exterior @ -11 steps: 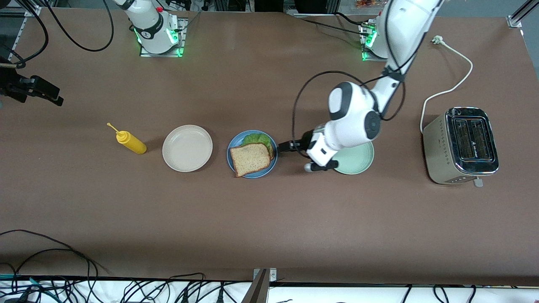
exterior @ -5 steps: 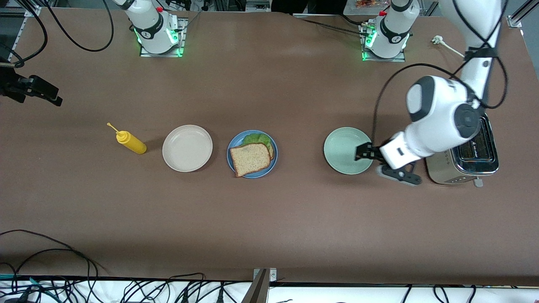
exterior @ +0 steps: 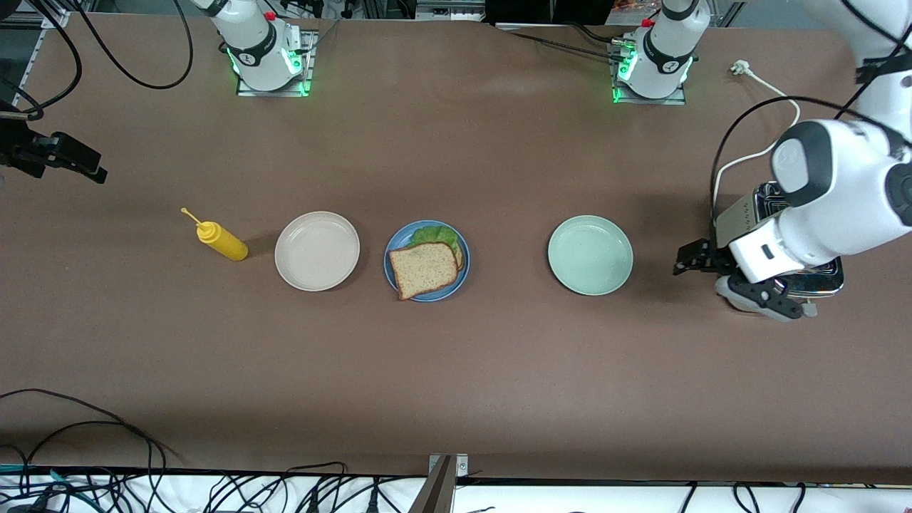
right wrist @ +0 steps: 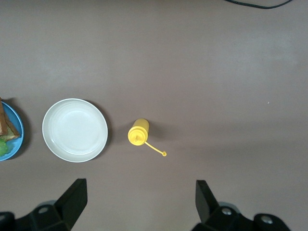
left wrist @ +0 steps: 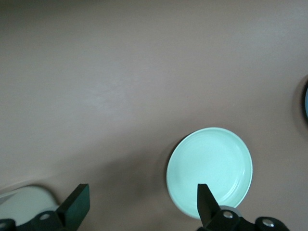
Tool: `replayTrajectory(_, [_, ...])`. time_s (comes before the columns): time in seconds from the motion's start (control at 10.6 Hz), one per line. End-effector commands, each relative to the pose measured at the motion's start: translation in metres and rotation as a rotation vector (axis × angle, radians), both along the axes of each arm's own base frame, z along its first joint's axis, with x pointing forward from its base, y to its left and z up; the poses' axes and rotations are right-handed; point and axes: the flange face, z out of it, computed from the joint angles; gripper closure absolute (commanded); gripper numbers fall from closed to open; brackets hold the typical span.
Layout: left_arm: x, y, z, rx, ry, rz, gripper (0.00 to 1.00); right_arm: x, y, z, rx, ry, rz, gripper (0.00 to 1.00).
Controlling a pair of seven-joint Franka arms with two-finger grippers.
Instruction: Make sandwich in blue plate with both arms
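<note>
brown bread tops the sandwich (exterior: 425,269), lettuce under it, on the blue plate (exterior: 459,279) mid-bench. left gripper (exterior: 692,259), open and empty, hangs beside the toaster (exterior: 812,279), the green plate (exterior: 590,255) between it and the blue one. right gripper (exterior: 68,157), open, waits over the bench's edge.

From high across the table (exterior: 456,370) we face the bases. Both wrist views look straight down from well above; with the front view they share the mint plate (left wrist: 210,171) and the beige plate (right wrist: 75,130).
</note>
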Motion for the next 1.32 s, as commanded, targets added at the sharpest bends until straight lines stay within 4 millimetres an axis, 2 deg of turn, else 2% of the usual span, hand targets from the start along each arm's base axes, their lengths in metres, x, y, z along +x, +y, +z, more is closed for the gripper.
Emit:
replayTrajectory(0.0, [-0.009, 0.022, 0.068, 0.146, 0.041, 0.011, 0.04, 0.01, -0.003, 0.006, -0.015, -0.009, 0.007, 0.0])
replayTrajectory(0.09, [-0.014, 0.029, 0.087, 0.183, 0.074, 0.031, 0.04, 0.01, -0.003, 0.005, -0.015, -0.008, 0.007, 0.0])
replayTrajectory(0.38, [-0.025, 0.026, 0.143, 0.257, 0.113, 0.08, 0.04, 0.008, -0.003, 0.008, -0.01, -0.003, 0.01, 0.0])
replayTrajectory(0.76, [-0.052, 0.007, 0.184, 0.282, 0.133, 0.162, 0.02, 0.009, -0.001, 0.006, -0.007, 0.001, 0.008, 0.0])
replayTrajectory(1.04, [-0.066, 0.004, 0.224, 0.272, 0.142, 0.205, 0.0, 0.008, 0.0, 0.006, -0.005, 0.004, 0.009, 0.0])
replayTrajectory(1.23, [-0.072, 0.004, 0.238, 0.262, 0.148, 0.24, 0.0, 0.003, 0.002, 0.008, -0.003, 0.024, 0.012, 0.0])
